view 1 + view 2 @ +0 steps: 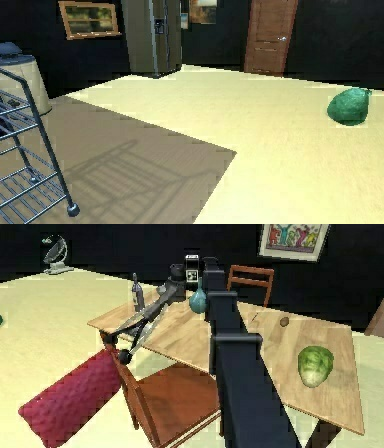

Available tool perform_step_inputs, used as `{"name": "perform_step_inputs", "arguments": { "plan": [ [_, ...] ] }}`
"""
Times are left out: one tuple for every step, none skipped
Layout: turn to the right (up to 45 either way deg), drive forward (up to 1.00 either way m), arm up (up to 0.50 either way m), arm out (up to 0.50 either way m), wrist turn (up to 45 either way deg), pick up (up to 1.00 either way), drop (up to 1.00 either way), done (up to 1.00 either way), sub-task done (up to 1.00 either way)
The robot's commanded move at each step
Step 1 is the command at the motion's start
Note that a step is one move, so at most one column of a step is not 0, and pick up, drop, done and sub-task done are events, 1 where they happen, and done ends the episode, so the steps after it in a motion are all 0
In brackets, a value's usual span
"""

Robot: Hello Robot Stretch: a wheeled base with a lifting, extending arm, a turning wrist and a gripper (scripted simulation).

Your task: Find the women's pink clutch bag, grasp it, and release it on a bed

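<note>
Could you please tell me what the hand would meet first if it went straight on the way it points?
Probably the pink bag, right at the far end of the hand; depth is unclear.

Door: brown, top right of centre, forward view.
Fridge: grey, left of the door.
Green sack: right edge, on yellow floor.
Wire rack: lower left.
Table: wooden, middle of arm side view.
Cabbage: on the table's right part.
Chairs: 2, far chair behind the table, near chair at its front.
</note>
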Motion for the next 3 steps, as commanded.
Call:
{"name": "perform_step_inputs", "arguments": {
  "plan": [
    [0.0, 0.00, 0.00, -0.44, 0.0, 0.00, 0.00, 0.00, 0.00],
    [45.0, 0.00, 0.00, 0.00, 0.0, 0.00, 0.00, 0.00, 0.00],
    [45.0, 0.00, 0.00, 0.00, 0.0, 0.00, 0.00, 0.00, 0.00]
  ]
}}
